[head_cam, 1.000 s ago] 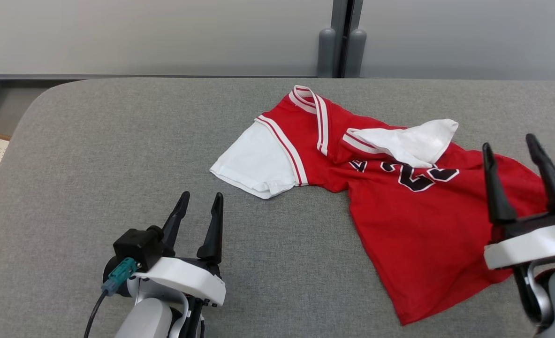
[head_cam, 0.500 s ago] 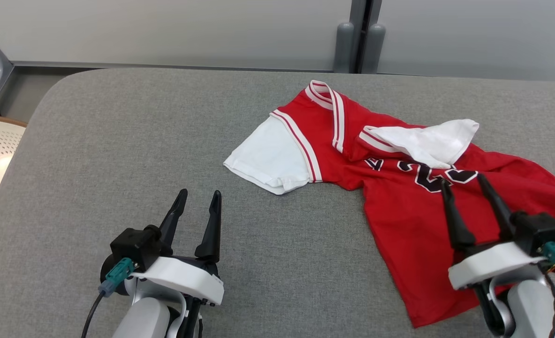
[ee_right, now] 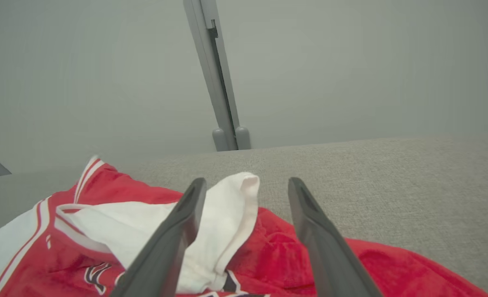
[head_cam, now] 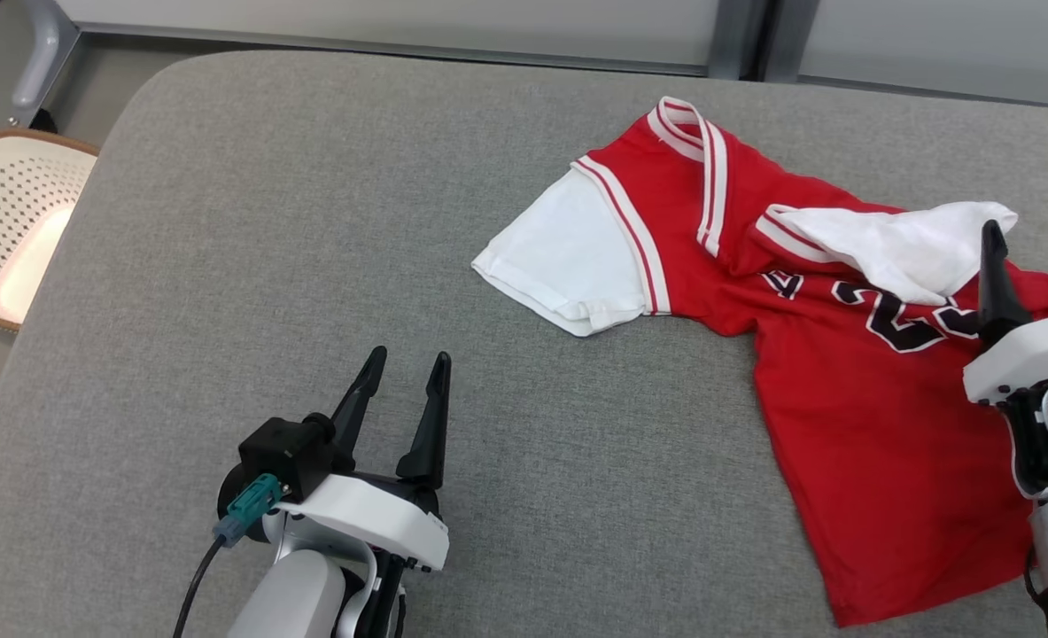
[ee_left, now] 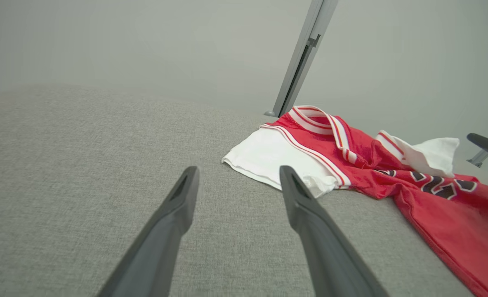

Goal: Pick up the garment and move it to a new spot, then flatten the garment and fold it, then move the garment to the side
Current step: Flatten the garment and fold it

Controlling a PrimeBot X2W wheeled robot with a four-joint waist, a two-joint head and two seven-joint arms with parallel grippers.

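Grey bench (head_cam: 222,221) carries the red jersey (head_cam: 860,399); right gripper (head_cam: 1027,232), fingers spread, has advanced toward its folded white sleeve (head_cam: 896,248); left gripper (head_cam: 409,354) stays open.

The jaws on both sides are pairs of long, slim black fingers (head_cam: 429,416) that taper to blunt points; seen close from the wrists they look matte dark grey, with a shallow groove on the inner face near each tip. Each pair rises from a curved white plastic collar (head_cam: 360,518) fixed to a rounded, pale grey forearm (head_cam: 289,602). On the left one, a boxy black camera block (head_cam: 280,454) sits beside the fingers, and a teal plug (head_cam: 244,511) under it feeds a thin black cable (head_cam: 191,585) that trails along the forearm.
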